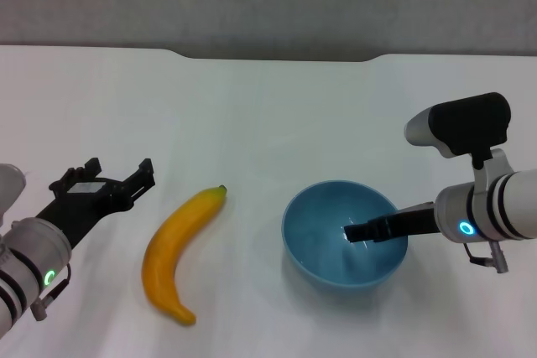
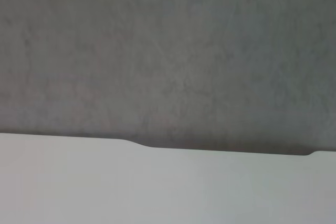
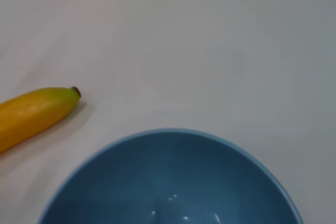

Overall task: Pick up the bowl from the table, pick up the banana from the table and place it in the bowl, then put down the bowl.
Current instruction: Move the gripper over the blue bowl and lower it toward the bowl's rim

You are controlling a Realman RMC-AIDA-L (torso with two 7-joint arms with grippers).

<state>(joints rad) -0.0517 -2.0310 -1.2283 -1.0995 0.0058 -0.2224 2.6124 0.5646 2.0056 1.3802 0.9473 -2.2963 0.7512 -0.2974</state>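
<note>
Banana (image 1: 178,256) lies on table (image 1: 268,106), near-centre left, stem tip pointing far. Bowl (image 1: 344,234) sits just right of it, empty. Right gripper (image 1: 357,232) reaches over bowl's right rim into it; grip state cannot be told. Left gripper (image 1: 126,178), left of banana, fingers spread, empty.

**Black grippers, pale grey wrists, green and blue ring lights**

The left gripper (image 1: 126,180) is matte black, built of flat angular plates with an open rectangular frame behind its fingers. Its wrist is a light grey cylinder banded with black rings, carrying a small glowing green ring light and a thin dark cable loop beneath.

The right gripper (image 1: 357,233) is black and slender. Behind it sits a light grey, black-banded cylindrical wrist with a glowing blue ring light, a small cable loop below, and a rounded black-and-grey camera housing mounted on top.
</note>
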